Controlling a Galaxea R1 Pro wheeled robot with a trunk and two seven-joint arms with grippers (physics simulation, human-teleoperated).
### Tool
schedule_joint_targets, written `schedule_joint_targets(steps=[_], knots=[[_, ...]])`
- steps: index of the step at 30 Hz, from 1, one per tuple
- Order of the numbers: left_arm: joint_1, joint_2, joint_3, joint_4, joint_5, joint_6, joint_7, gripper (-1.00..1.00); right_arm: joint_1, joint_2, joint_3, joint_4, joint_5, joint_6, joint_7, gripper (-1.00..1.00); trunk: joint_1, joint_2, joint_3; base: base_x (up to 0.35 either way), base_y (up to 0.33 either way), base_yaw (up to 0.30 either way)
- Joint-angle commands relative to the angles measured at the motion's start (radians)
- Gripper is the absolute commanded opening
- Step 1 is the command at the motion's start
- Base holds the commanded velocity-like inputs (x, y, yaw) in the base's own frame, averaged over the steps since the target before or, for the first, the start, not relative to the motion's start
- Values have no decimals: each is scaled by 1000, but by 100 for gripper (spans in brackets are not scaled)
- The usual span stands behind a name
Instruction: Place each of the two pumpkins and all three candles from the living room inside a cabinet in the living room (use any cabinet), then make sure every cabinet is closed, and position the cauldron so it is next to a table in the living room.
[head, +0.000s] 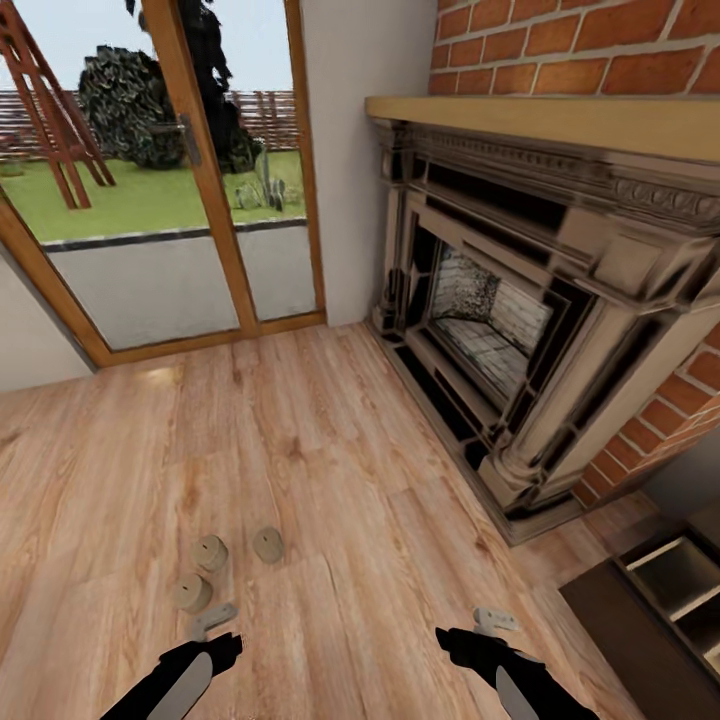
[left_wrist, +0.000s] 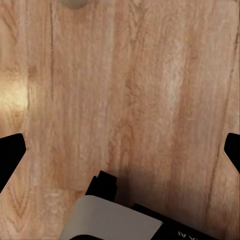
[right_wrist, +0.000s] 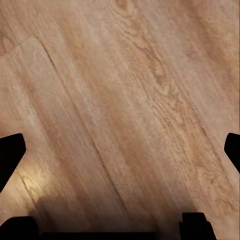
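Observation:
Three candles lie on the wooden floor in the head view: one (head: 210, 553), one to its right (head: 267, 545) and one nearer me (head: 192, 593). My left gripper (head: 215, 622) hangs open just in front of the nearest candle, not touching it. In the left wrist view the left gripper (left_wrist: 120, 150) has its fingers spread wide over bare floor, and a candle's edge (left_wrist: 75, 3) peeks in. My right gripper (head: 495, 622) (right_wrist: 120, 150) is open and empty over the floor. The dark-brown cabinet (head: 620, 625) stands at the lower right with a drawer (head: 678, 575) pulled out. The pumpkins and the cauldron are out of view.
An ornate grey fireplace (head: 520, 320) in a brick wall juts out on the right. A wood-framed glass door (head: 170, 170) to the garden closes the far side. Plank floor (head: 330, 450) stretches between them.

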Motion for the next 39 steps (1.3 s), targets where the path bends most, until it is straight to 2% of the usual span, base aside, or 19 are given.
schedule_joint_targets(steps=[1,39], knots=[[-1,1,-7,-2,7,1,8,100,0,-1,5,-2,-6,5,0,100,0,-1,0,42,85,260],[-1,3,-7,-2,5,1,8,100,0,0,6,-3,-6,3,0,100,0,-1,36,15,9,260]])
